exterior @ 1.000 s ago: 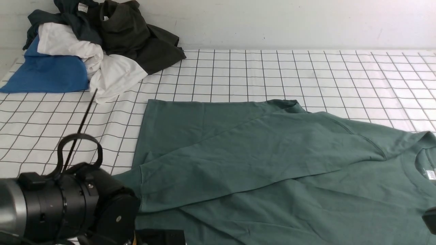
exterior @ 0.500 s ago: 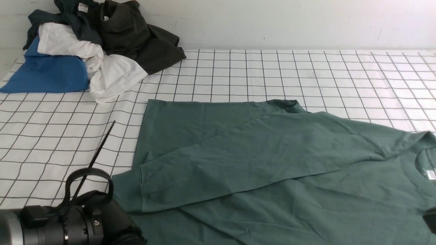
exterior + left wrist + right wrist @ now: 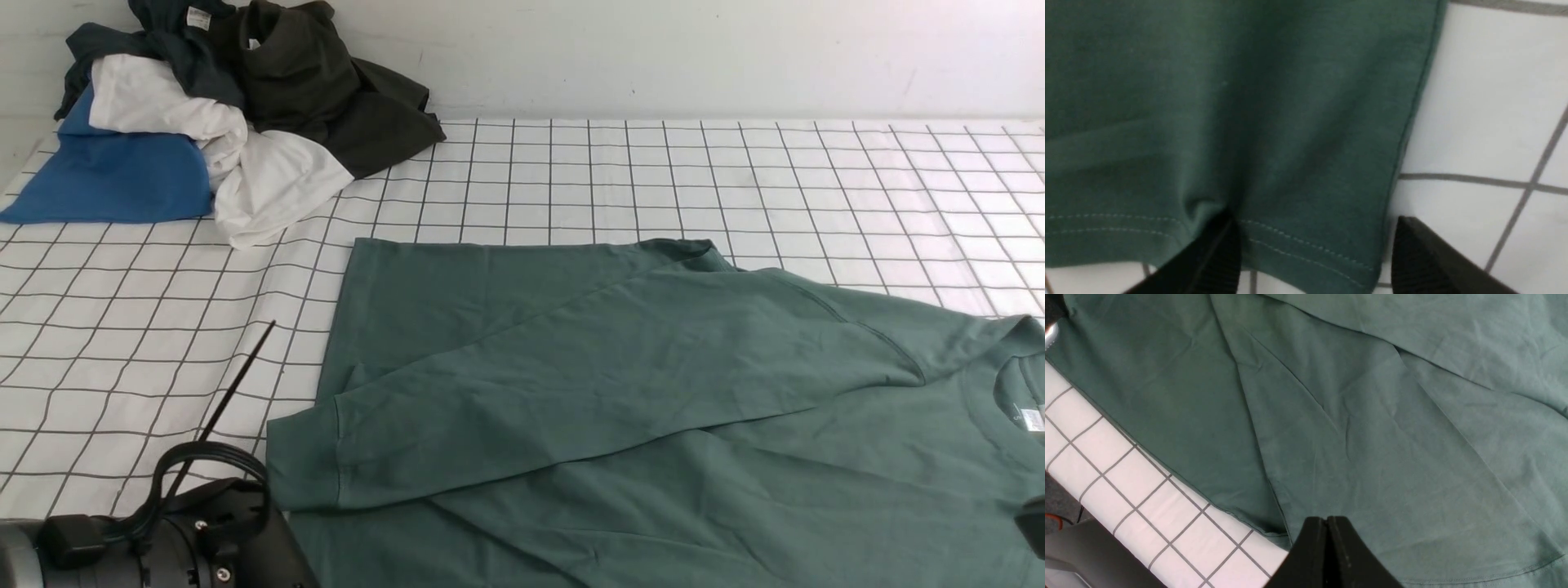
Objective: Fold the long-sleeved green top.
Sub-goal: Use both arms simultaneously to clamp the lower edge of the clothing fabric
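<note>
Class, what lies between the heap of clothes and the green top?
Only bare checked tablecloth, front view, separates the clothes heap from the green long-sleeved top.

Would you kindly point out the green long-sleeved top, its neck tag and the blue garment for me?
green long-sleeved top (image 3: pixel 653 367): front view, middle of the folded sleeve.
neck tag (image 3: pixel 1031 419): front view, white label centre.
blue garment (image 3: pixel 114 175): front view, its flat middle.

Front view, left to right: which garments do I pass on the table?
blue garment → white garment → dark olive garment → green top. The navy piece on top of the pile is left out because it overlaps the others.
</note>
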Motion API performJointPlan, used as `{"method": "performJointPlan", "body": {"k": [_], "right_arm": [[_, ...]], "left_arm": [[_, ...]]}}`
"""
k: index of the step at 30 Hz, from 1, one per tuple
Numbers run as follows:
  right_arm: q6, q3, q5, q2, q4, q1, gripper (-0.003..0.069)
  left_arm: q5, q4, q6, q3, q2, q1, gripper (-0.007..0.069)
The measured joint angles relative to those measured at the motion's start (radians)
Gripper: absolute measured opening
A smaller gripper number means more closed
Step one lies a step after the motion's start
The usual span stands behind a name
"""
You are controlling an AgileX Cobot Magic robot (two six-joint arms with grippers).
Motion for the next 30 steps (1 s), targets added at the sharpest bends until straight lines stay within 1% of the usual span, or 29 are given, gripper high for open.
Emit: {"method": "performJointPlan", "body": {"k": [1, 5, 7, 8, 9, 12, 13, 14, 16, 18, 19, 22, 24, 26, 30], "right_arm": [[0.000, 0.000, 0.000, 0.000, 0.000, 0.000, -0.0015], [0.000, 0.000, 0.000, 0.000, 0.000, 0.000, -0.0015], [0.000, 0.000, 0.000, 0.000, 0.000, 0.000, -0.0015], [0.000, 0.000, 0.000, 0.000, 0.000, 0.000, -0.0015], [0.000, 0.000, 0.000, 0.000, 0.000, 0.000, -0.0015], [0.000, 0.000, 0.001, 0.000, 0.000, 0.000, -0.0015], [0.000, 0.000, 0.001, 0.000, 0.000, 0.000, -0.0015], [0.000, 0.000, 0.001, 0.000, 0.000, 0.000, -0.0015], [0.000, 0.000, 0.001, 0.000, -0.001, 0.000, -0.0015], [0.000, 0.000, 0.001, 0.000, -0.009, 0.000, -0.0015], [-0.001, 0.000, 0.001, 0.000, -0.022, 0.000, -0.0015], [-0.023, 0.000, 0.001, 0.009, -0.041, 0.000, -0.0015], [-0.038, -0.001, 0.002, 0.021, -0.045, 0.000, -0.0015], [-0.064, -0.002, 0.002, 0.062, -0.047, 0.000, -0.0015], [-0.135, -0.002, -0.001, 0.158, -0.047, 0.000, -0.0015]], "left_arm": [[0.000, 0.008, -0.007, 0.000, 0.000, 0.000, 0.0438], [-0.007, 0.034, -0.033, 0.000, 0.001, 0.000, 0.0318], [-0.012, 0.036, -0.035, 0.000, 0.001, 0.000, 0.0281], [-0.021, 0.040, -0.036, 0.000, 0.001, 0.000, 0.0227], [-0.024, 0.040, -0.036, 0.001, 0.001, 0.000, 0.0220], [-0.043, 0.045, -0.053, 0.001, 0.001, 0.000, 0.0090], [-0.043, 0.045, -0.054, 0.001, 0.001, 0.000, 0.0082], [-0.042, 0.045, -0.073, -0.009, 0.001, 0.000, 0.0034], [-0.015, 0.048, -0.101, -0.038, -0.001, 0.000, 0.0013], [0.037, 0.050, -0.131, -0.072, -0.010, 0.000, 0.0012], [0.102, 0.055, -0.162, -0.114, -0.030, 0.000, 0.0012], [0.211, 0.064, -0.167, -0.182, -0.091, 0.007, 0.0013], [0.250, 0.063, -0.153, -0.198, -0.113, 0.019, 0.0013], [0.311, 0.052, -0.111, -0.218, -0.167, 0.067, 0.0013], [0.353, -0.006, -0.016, -0.215, -0.228, 0.180, 0.0014]]}}
